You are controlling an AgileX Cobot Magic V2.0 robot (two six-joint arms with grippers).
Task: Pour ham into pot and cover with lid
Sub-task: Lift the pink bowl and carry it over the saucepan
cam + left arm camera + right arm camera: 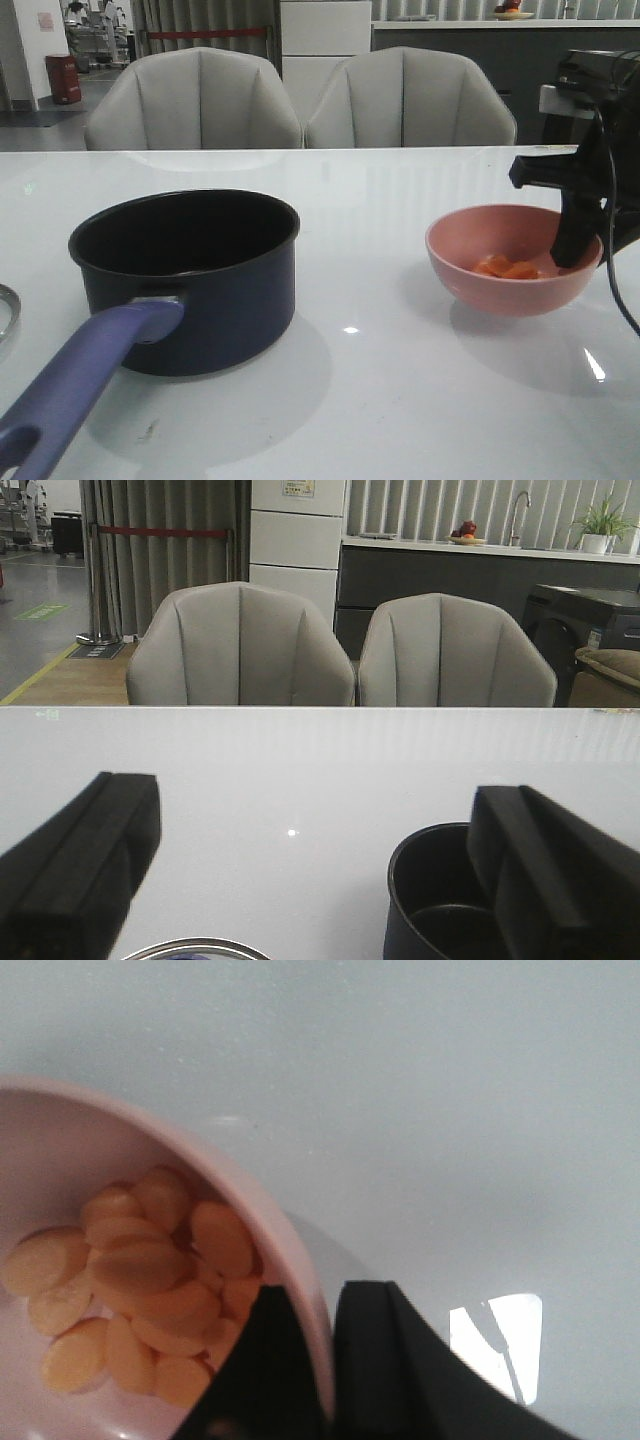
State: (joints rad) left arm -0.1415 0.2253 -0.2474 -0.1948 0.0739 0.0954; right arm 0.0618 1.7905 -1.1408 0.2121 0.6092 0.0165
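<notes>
At right of frame, the right gripper [325,1370] pinches the bowl [510,285] rim; a loose pinch could spill ham [506,268] short of the pot [190,275].

The white table [400,400] has a smooth, glossy top that mirrors lights. On it, the dark navy round pot [190,285] shows a satin enamel-like outside, matt black inside and smooth purple-blue plastic-looking handle [90,385]. The pink round bowl [512,260] beside it looks smooth, semi-matt.
</notes>
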